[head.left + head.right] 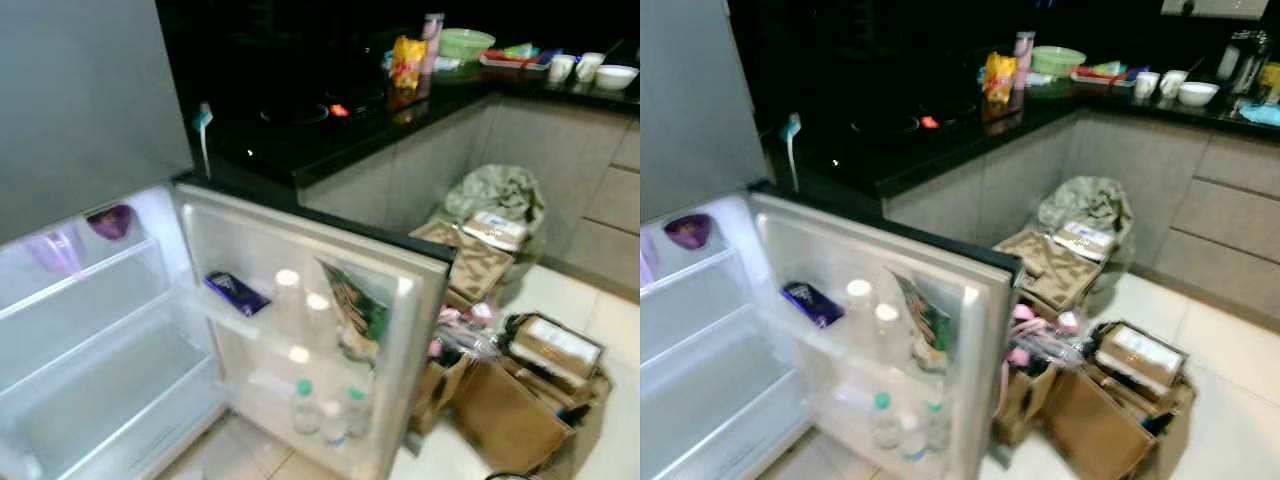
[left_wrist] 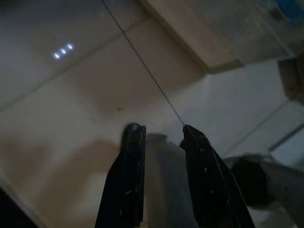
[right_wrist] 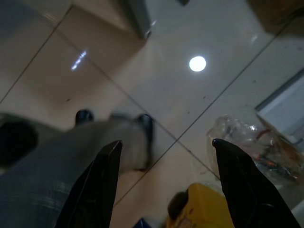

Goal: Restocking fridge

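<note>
Both grippers hung over pale floor tiles (image 3: 156, 80), holding nothing.

Left gripper (image 2: 161, 135) had its fingers narrowly parted; right gripper (image 3: 166, 152) was spread wide. Beside the black counter (image 1: 330, 140), the fridge door (image 1: 400, 275) stood open: three bottles (image 1: 325, 410) sat in its bottom rack, with paper bags (image 1: 520, 400) nearby.

Glossy black counter (image 1: 300, 150); smooth white plastic fridge door (image 1: 400, 300) lining; clear plastic bottles (image 1: 325, 415); matt brown cardboard boxes (image 1: 510, 410); shiny pale floor tiles (image 3: 190, 95); matt black end effector fingers (image 3: 237, 175).
</note>
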{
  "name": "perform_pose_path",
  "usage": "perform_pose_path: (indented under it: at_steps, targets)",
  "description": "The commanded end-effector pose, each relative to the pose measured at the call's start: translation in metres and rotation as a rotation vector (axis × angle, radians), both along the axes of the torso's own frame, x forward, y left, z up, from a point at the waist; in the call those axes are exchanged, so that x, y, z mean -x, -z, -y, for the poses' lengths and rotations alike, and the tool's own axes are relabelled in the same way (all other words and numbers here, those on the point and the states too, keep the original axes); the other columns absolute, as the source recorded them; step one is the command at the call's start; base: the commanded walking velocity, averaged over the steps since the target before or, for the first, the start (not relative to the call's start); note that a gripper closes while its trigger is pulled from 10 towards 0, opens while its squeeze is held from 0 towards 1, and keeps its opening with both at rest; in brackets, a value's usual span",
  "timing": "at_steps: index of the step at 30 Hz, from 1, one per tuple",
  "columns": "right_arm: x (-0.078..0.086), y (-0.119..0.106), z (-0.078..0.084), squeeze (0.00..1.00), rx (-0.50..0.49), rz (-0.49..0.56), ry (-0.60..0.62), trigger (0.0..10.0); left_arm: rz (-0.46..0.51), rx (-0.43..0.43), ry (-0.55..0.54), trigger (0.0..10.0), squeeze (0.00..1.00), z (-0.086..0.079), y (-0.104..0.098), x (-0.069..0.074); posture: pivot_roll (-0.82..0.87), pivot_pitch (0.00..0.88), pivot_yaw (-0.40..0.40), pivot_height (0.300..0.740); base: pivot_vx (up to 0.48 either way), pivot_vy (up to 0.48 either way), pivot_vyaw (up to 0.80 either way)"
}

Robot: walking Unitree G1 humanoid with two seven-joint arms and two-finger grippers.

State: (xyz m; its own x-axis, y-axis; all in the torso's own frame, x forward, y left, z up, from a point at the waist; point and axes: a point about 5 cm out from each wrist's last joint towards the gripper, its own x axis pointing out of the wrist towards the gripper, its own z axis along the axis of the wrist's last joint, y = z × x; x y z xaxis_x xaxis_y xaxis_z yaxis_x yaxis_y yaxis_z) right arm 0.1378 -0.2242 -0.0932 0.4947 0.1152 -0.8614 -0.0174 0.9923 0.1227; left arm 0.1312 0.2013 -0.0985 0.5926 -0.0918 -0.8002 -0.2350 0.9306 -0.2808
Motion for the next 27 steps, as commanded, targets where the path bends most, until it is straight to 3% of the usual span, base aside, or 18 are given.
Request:
perform_pose_path:
  at_steps: [1,22,27]
  targets:
    - [-0.005,-0.003,0.002,0.0,0.0,0.026,-0.007,10.0,-0.015,0.008,-0.014,10.0,0.0,0.001,0.001,0.003,-0.09,0.0,0.003,0.74,0.0,0.0,0.77]
    - [-0.003,-0.004,0.007,0.0,-0.021,0.037,0.014,10.0,-0.029,0.008,0.015,10.0,0.0,0.004,0.003,0.005,-0.09,0.0,0.007,0.74,0.0,0.0,0.78]
    - [-0.001,-0.003,0.014,0.0,0.028,0.022,0.063,10.0,-0.031,0.02,0.028,10.0,0.0,0.005,0.003,0.005,-0.1,0.0,0.008,0.74,0.0,0.0,0.0]
